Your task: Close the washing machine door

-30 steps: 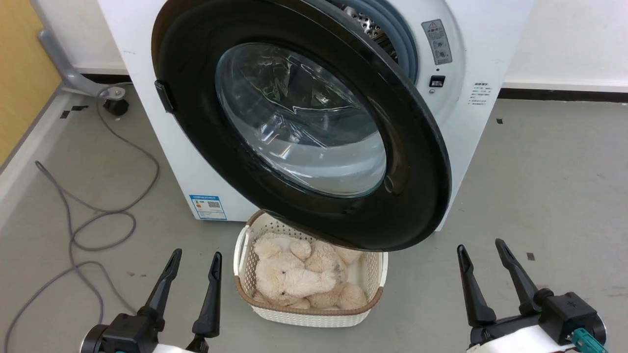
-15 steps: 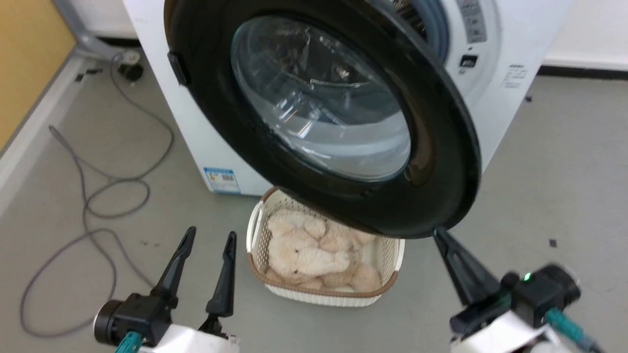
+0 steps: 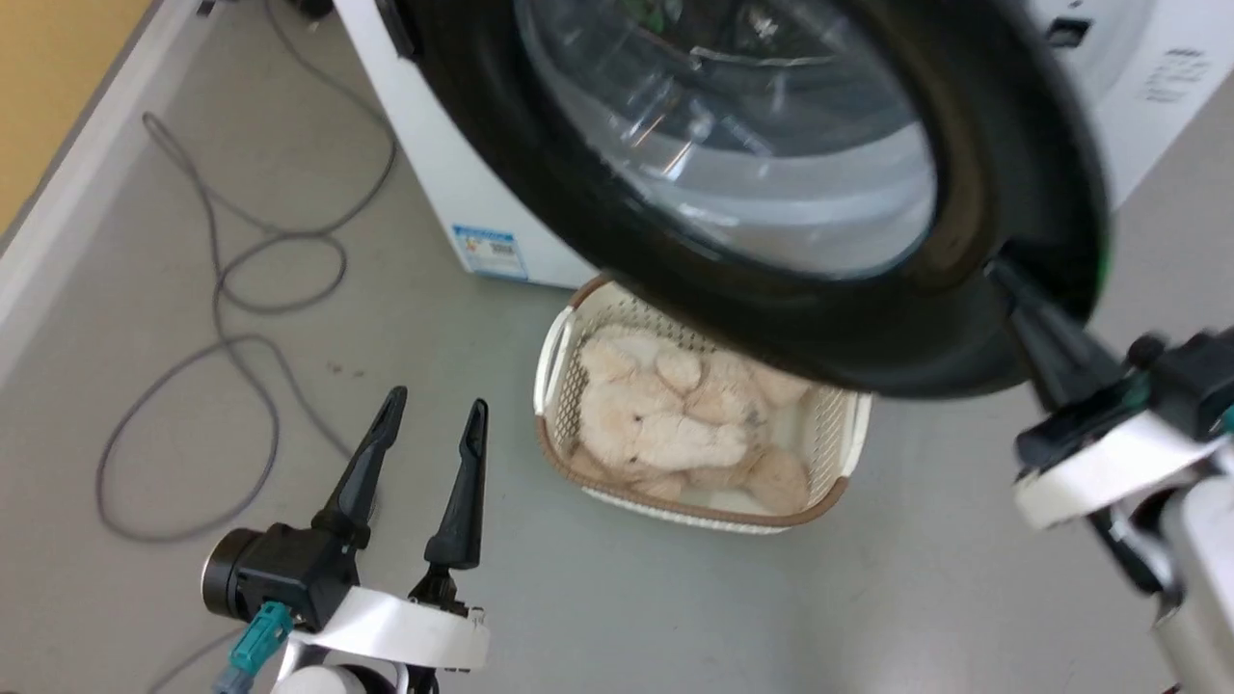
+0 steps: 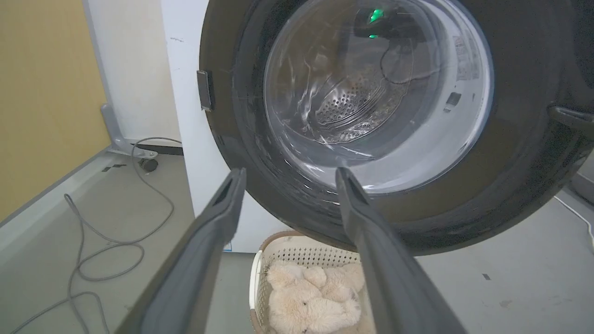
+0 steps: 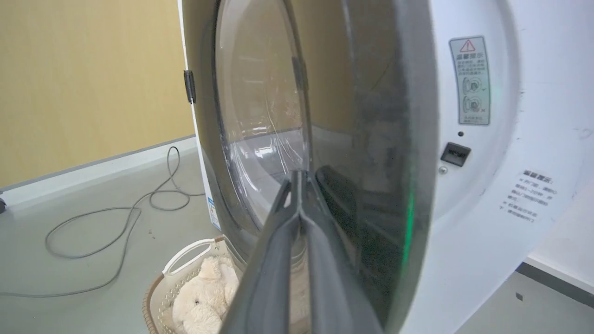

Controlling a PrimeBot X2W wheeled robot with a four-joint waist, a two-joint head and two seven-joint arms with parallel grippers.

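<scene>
- Right hand point(image 3: 1007, 280): the two dark fingers are pressed together tip to tip with nothing between them, as the right wrist view point(image 5: 299, 178) shows. In the head view they point up and leftward at the lower right of the washing machine door point(image 3: 1032, 145). The tips lie against, or just short of, its black outer ring, and contact cannot be confirmed.
- Left hand point(image 3: 434, 410): the fingers are spread wide and empty, low over the grey floor point(image 3: 675, 598) and well apart from the door. In the left wrist view point(image 4: 290, 172) they frame the lower part of the door's glass.
- Washing machine door point(image 4: 519, 139): a round black disc with a bulging clear bowl, standing open and swung out from the front of the washing machine point(image 3: 463, 173). The right wrist view shows the door point(image 5: 380, 139) nearly edge-on. Its free edge stands clear of the white front panel point(image 5: 533, 116), on which the latch socket point(image 5: 455, 154) and a warning label point(image 5: 470, 81) are visible.
- Perforated drum point(image 4: 352, 106): visible through the glass.
- Cream basket point(image 3: 694, 511): on the floor just below the door's lower edge, holding a pale plush toy point(image 3: 665, 424).
- Blue sticker point(image 3: 490, 253): low on the machine's front, left of the basket.
- Grey cable point(image 3: 222, 289): looped on the floor to the left.
</scene>
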